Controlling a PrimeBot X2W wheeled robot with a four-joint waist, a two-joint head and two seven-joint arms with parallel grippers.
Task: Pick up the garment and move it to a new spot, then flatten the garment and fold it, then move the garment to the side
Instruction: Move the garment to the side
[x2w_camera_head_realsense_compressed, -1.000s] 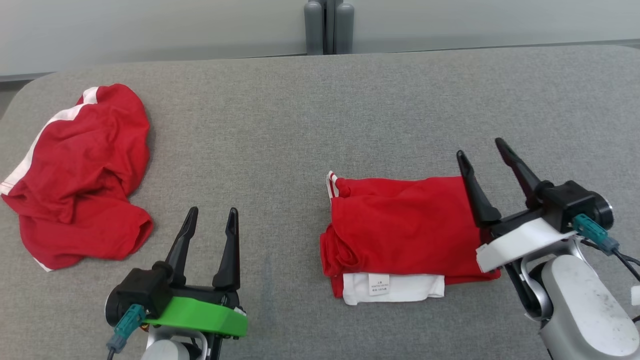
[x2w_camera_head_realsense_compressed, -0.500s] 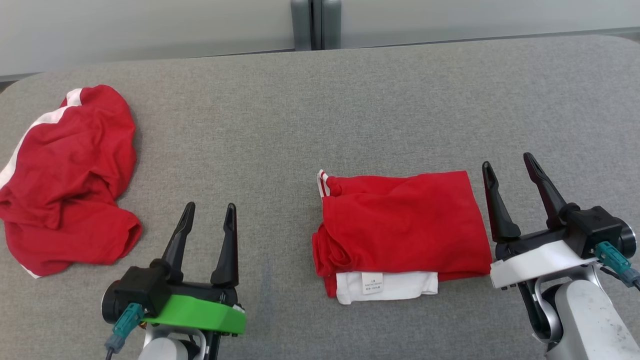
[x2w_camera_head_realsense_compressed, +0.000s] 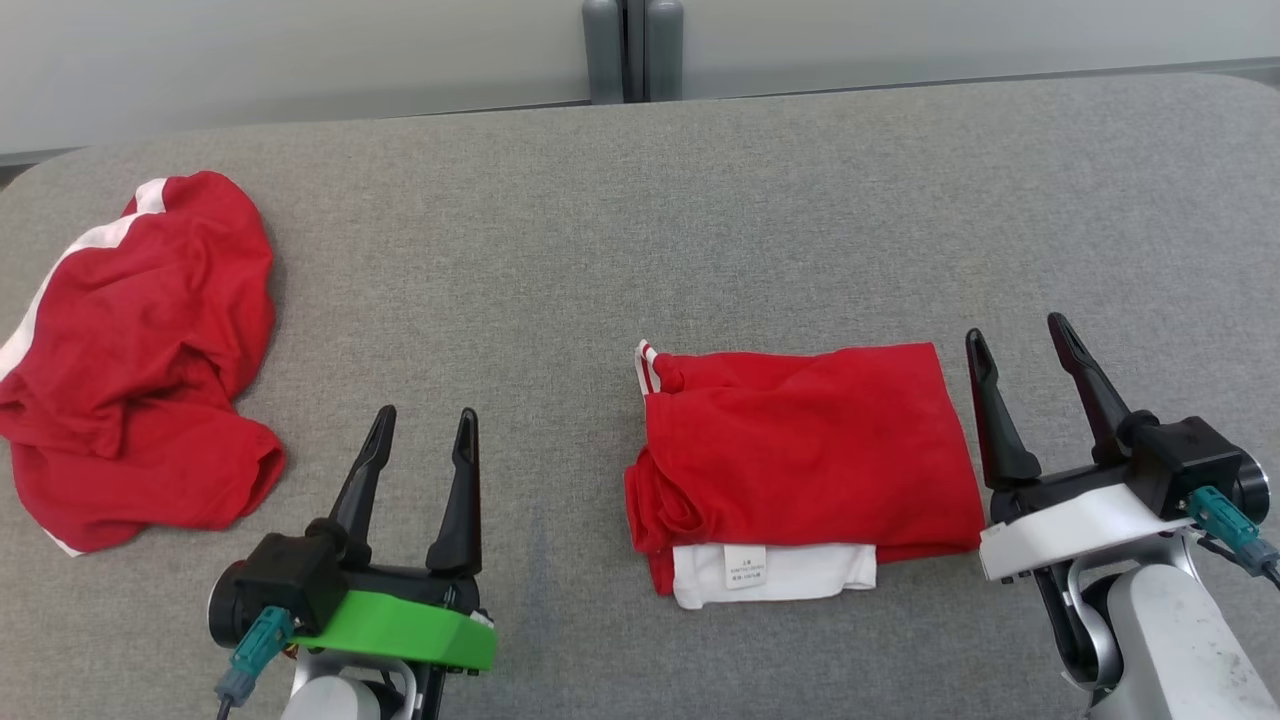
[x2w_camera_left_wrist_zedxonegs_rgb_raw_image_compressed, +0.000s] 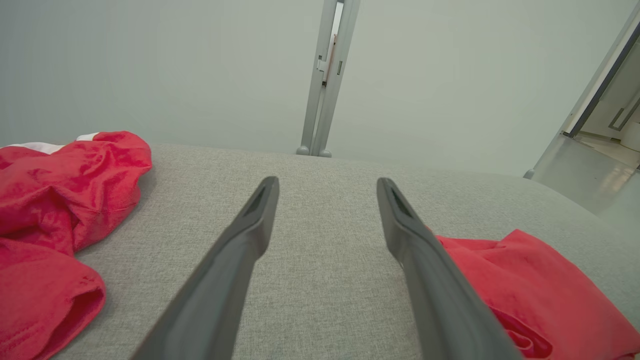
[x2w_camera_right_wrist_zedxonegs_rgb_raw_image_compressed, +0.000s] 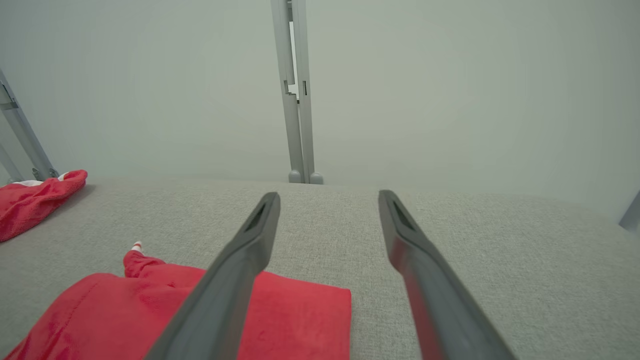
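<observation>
Change since a second ago: the right gripper (x2w_camera_head_realsense_compressed: 1013, 328) was over the right edge of the folded garment (x2w_camera_head_realsense_compressed: 810, 440). It now stands just beside that edge, clear of the cloth. The whole head picture slid a little, so the camera turned. The cloth lies as it did.
Head view, folded garment: a red rectangle lower right of centre on the grey table (x2w_camera_head_realsense_compressed: 600, 220). A white layer and a tag (x2w_camera_head_realsense_compressed: 751, 563) show at its near edge.
Head view, crumpled garment (x2w_camera_head_realsense_compressed: 140, 360): heaped at the left edge of the frame, unfolded, well apart from the folded one.
Head view, left gripper (x2w_camera_head_realsense_compressed: 427, 411): lower left, fingers spread, nothing between them, over bare table.
Head view, right gripper: lower right, fingers spread, empty.
Left wrist view: left gripper (x2w_camera_left_wrist_zedxonegs_rgb_raw_image_compressed: 327, 180) spread wide over bare table (x2w_camera_left_wrist_zedxonegs_rgb_raw_image_compressed: 325, 280). The crumpled garment (x2w_camera_left_wrist_zedxonegs_rgb_raw_image_compressed: 50, 200) is at the left edge and the folded garment (x2w_camera_left_wrist_zedxonegs_rgb_raw_image_compressed: 525, 280) at lower right.
Right wrist view: right gripper (x2w_camera_right_wrist_zedxonegs_rgb_raw_image_compressed: 328, 194) spread and empty. The corner of the folded garment (x2w_camera_right_wrist_zedxonegs_rgb_raw_image_compressed: 300, 320) lies under its left finger, bottom left. The crumpled garment (x2w_camera_right_wrist_zedxonegs_rgb_raw_image_compressed: 35, 200) is at far left.
Progress (judgement): pickup, flattening and folding look done for the folded garment, and it seems released but not yet set aside. The crumpled garment looks untouched, and the folded one is probably next.
</observation>
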